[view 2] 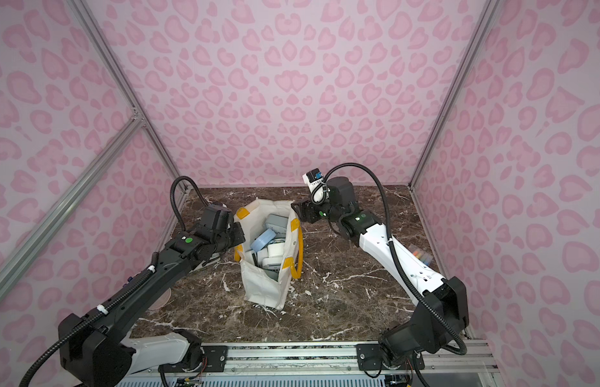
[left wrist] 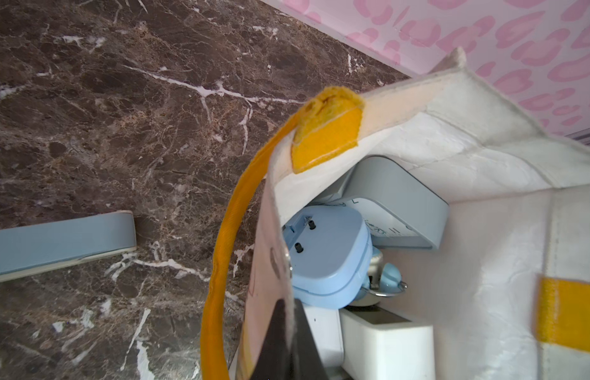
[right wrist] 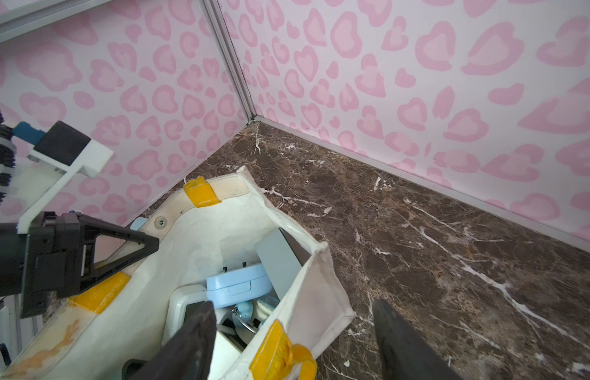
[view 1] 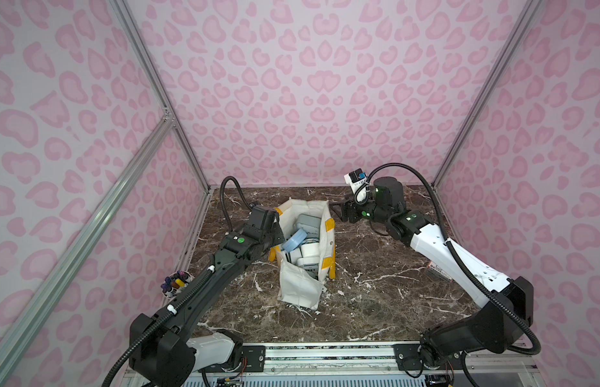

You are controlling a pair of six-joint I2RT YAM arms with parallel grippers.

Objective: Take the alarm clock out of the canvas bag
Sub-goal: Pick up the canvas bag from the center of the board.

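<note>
Canvas bag (view 1: 300, 288) pinched at 9 o'clock by left claw (view 1: 279, 234). Right claw (view 1: 337, 208) spread; blue alarm clock (view 1: 293, 241) to be grabbed.

No text fully readable anywhere.

- Red-white patch (view 1: 437, 269) beside white link of right arm, near right edge of table: looks like a label, print too small to read; on arm or on table, cannot tell.
- White camera bracket (view 1: 356, 182) on right wrist: one short dark line of letters, blurred in both top views.
- Grey case (left wrist: 399, 197) inside canvas bag (left wrist: 484, 158): white face with few dark strokes, one like letter L, rest half hidden.
- Faded orange marks (right wrist: 53, 342) on bag wall: no letters to make out.
</note>
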